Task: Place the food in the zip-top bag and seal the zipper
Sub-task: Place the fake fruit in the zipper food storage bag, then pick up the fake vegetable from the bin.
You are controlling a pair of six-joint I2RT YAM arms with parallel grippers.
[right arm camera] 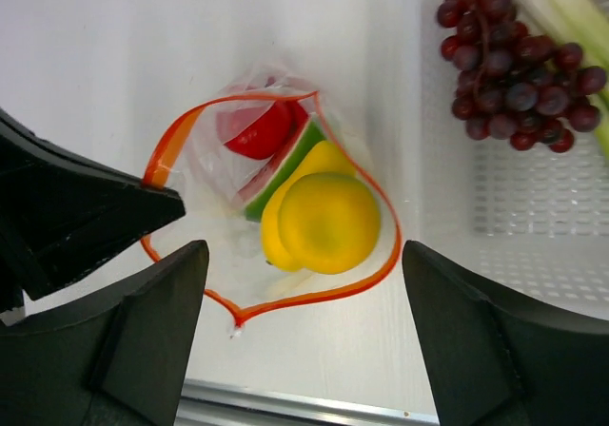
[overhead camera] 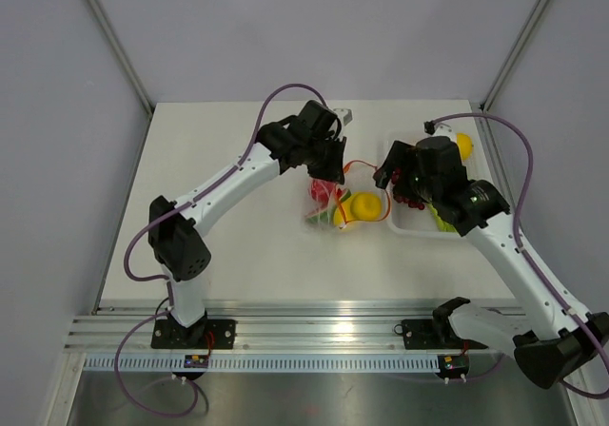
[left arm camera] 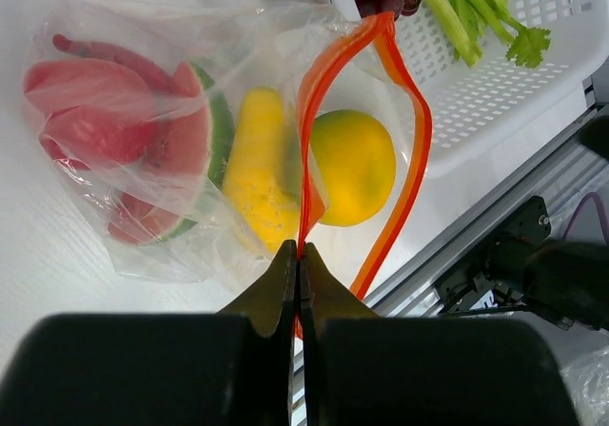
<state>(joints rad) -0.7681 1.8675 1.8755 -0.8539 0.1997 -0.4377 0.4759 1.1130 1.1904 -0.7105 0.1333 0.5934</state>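
The clear zip-top bag lies on the table with its mouth open. It holds red pieces, a watermelon slice and a long yellow piece. A round yellow lemon sits in the mouth, inside the loop of the red-orange zipper. My left gripper is shut on the zipper strip at the left side of the mouth. My right gripper is open and empty above the lemon and bag mouth. The purple grapes and green stalks lie in the tray.
The white rectangular tray stands right of the bag, with another yellow lemon at its far end. The aluminium rail runs along the table's near edge. The left gripper's black finger shows at the left of the right wrist view.
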